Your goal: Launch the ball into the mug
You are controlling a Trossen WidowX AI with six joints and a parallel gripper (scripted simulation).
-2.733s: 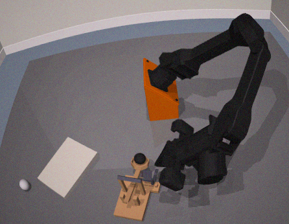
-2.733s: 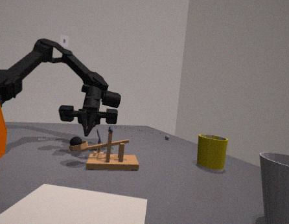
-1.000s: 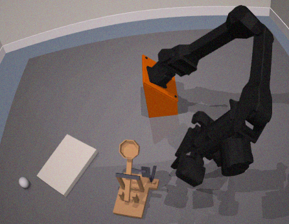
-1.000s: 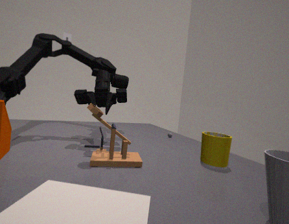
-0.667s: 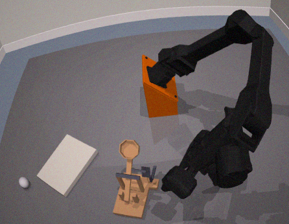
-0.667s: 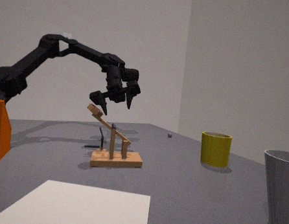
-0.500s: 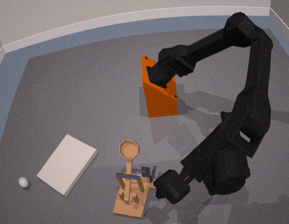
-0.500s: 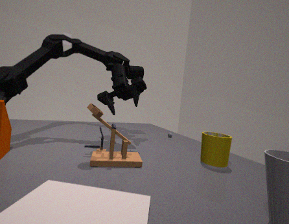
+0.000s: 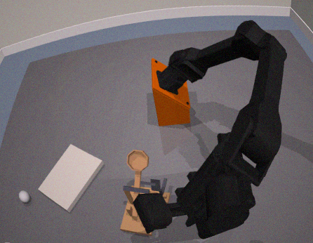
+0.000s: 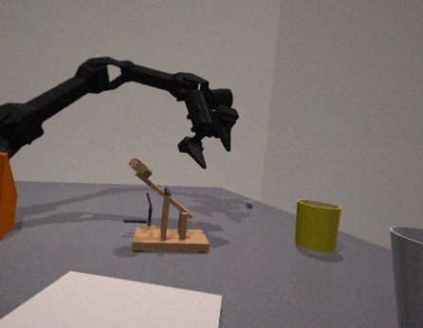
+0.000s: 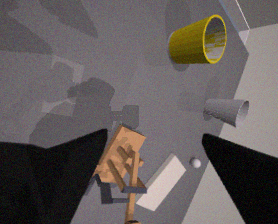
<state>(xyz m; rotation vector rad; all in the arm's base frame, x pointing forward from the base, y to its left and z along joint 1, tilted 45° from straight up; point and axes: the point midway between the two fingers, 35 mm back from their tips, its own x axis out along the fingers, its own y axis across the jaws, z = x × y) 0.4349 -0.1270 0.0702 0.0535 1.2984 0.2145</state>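
The catapult point(image 9: 129, 226) point(image 10: 170, 246) point(image 11: 131, 137) stands on its wooden base with its throwing arm tilted up. Its cup point(image 9: 137, 159) point(image 10: 140, 168) is raised and empty. The yellow mug point(image 10: 317, 227) point(image 11: 186, 48) stands upright, beyond the low end of the throwing arm in the exterior view. No ball shows in the part of its inside seen in the wrist view. No dark ball shows in or beside the catapult. My gripper point(image 10: 216, 158) point(image 11: 154, 135) is open and empty, above the catapult and partly covering it in the top view.
A cream slab point(image 9: 71, 178) point(image 10: 135, 304) point(image 11: 162, 185) lies beside the catapult, with a light grey ball point(image 9: 24, 196) point(image 11: 195, 162) past it. A grey cup point(image 10: 412, 281) point(image 11: 227, 111) stands near the mug. An orange block point(image 9: 173, 113) point(image 10: 1, 197) stands near my arm's base. A small dark object point(image 10: 248, 205) lies far back.
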